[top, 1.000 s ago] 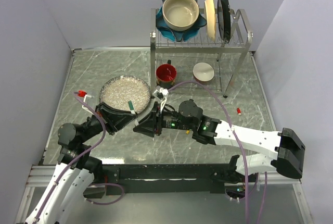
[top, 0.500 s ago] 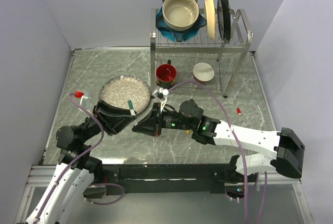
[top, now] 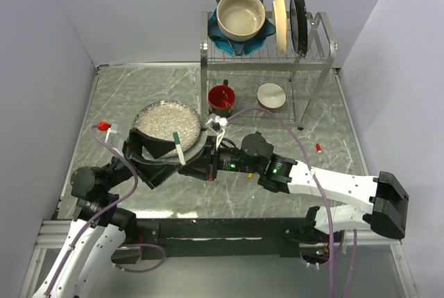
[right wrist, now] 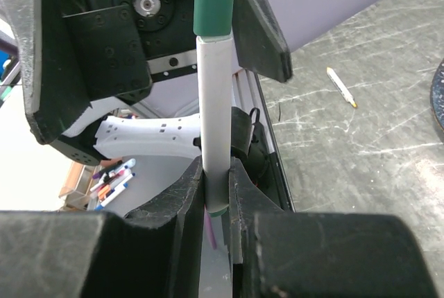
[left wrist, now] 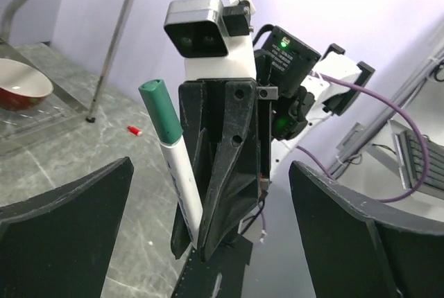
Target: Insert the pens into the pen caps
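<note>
A white-barrelled pen (right wrist: 214, 104) with a green pen cap (right wrist: 214, 0) on its far end stands between the two arms over the table's middle. My right gripper (right wrist: 218, 186) is shut on the pen's lower end. In the left wrist view the capped pen (left wrist: 182, 180) rises from the right gripper's black fingers (left wrist: 225, 166). My left gripper (left wrist: 208, 242) is wide open, one finger on each side of the pen and clear of it. From above, the pen (top: 180, 144) sits at the glass dish's near rim. A small red cap (top: 318, 147) lies on the table at the right.
A glass dish of clear beads (top: 166, 119) sits just behind the grippers. A wire dish rack (top: 267, 48) holds a bowl and plates at the back. A red mug (top: 222, 97) and a white bowl (top: 271, 95) stand on its lower shelf. Another pen (right wrist: 342, 86) lies on the table.
My left gripper has gone from shut on the green cap to wide open, leaving the cap on the pen. The right gripper keeps its grip on the pen.
</note>
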Motion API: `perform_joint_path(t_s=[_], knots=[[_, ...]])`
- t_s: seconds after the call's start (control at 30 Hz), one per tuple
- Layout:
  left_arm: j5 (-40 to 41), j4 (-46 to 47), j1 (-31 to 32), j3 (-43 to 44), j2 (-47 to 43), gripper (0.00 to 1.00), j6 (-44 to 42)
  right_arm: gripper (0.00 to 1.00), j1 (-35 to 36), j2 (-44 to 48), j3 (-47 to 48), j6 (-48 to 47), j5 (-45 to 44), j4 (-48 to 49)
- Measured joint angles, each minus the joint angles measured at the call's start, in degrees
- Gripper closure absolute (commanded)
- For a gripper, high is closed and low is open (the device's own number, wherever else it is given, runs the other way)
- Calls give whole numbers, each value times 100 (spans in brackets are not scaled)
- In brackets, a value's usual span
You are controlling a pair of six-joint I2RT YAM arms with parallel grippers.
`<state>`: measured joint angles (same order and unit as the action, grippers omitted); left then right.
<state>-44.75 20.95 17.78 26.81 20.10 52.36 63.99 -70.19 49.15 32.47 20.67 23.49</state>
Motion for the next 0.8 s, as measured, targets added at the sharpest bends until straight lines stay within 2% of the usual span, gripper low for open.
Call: perform_joint_path(t_s=[0.13,0.23,0.4,0.47,0.6,0.77,0.8], knots=[[269,-516,0,249,-98,1,-166,100,0,70,0,-9,-50,-87],[756,-1145,0,595,-109,1,-26,100,0,184,0,-39,-116,-170],[715,-2002,0,1432,581,1,-428,100,0,417,0,-66,-192,-289],[481,-1963,0,1628,997,1,-549,100,0,514,-7,-83,-201,-339],[-68,-1600,-2,1471,1375,1,-431,100,0,673,-81,-107,-221,-387],[-251,-1384,-4,1432,1202,1,-411,100,0,710,-129,-114,-221,-428],[-256,-1351,-4,1436,1134,3,-431,100,0,710,-153,-122,-221,-431]])
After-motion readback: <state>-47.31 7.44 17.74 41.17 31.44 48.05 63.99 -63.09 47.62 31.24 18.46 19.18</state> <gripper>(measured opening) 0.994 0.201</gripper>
